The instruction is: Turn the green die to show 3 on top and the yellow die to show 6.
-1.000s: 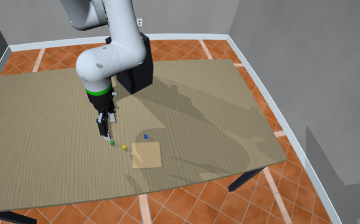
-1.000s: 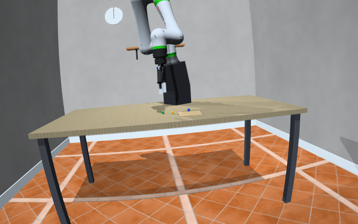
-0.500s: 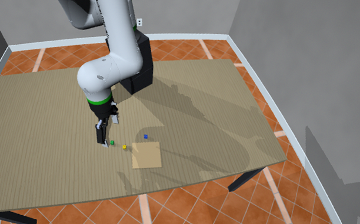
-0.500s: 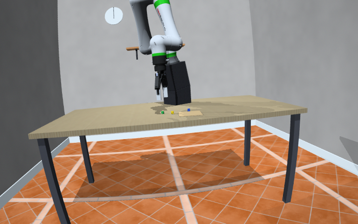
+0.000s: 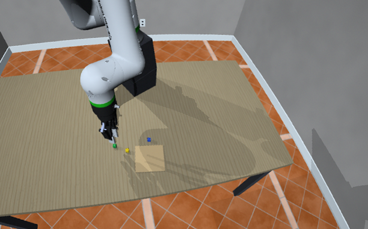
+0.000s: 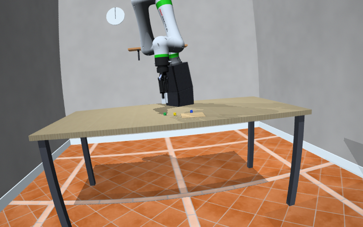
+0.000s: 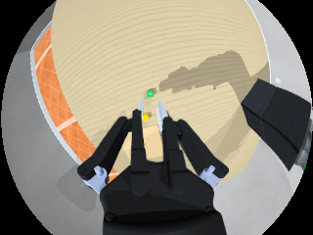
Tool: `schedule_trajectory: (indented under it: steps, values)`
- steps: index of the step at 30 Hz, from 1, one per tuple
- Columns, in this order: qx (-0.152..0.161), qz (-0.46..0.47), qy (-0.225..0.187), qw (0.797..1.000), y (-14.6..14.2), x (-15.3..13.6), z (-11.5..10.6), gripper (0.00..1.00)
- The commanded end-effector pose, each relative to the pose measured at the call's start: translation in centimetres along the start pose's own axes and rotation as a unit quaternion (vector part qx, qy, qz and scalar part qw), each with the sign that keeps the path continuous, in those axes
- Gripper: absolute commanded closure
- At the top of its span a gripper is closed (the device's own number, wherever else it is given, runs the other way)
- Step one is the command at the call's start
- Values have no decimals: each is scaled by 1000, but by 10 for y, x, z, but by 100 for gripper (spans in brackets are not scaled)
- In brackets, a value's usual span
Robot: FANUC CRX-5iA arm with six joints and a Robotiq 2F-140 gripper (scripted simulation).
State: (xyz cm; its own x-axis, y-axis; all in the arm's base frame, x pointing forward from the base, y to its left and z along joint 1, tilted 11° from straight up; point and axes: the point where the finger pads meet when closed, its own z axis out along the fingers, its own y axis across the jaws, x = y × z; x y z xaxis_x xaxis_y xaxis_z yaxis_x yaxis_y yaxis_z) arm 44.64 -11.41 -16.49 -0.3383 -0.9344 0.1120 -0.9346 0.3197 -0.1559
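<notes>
On the worktop (image 5: 32, 135) we count three dice and one mat (image 5: 149, 158), our tool (image 5: 111, 136) open, holding nothing.

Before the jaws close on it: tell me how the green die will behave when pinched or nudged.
The green die is a tiny cube lying flat on the bare table, so it should slide or tumble, not roll away. It looks small beside the gripper, probably light and easily knocked off line. The yellow die sits close; a push could bump it.
</notes>
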Motion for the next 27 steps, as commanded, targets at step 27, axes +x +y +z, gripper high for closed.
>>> schedule_trajectory:
  steps: [27]
  values:
    - [1, 0, 0, 1000, 0, 0, 2, 81]
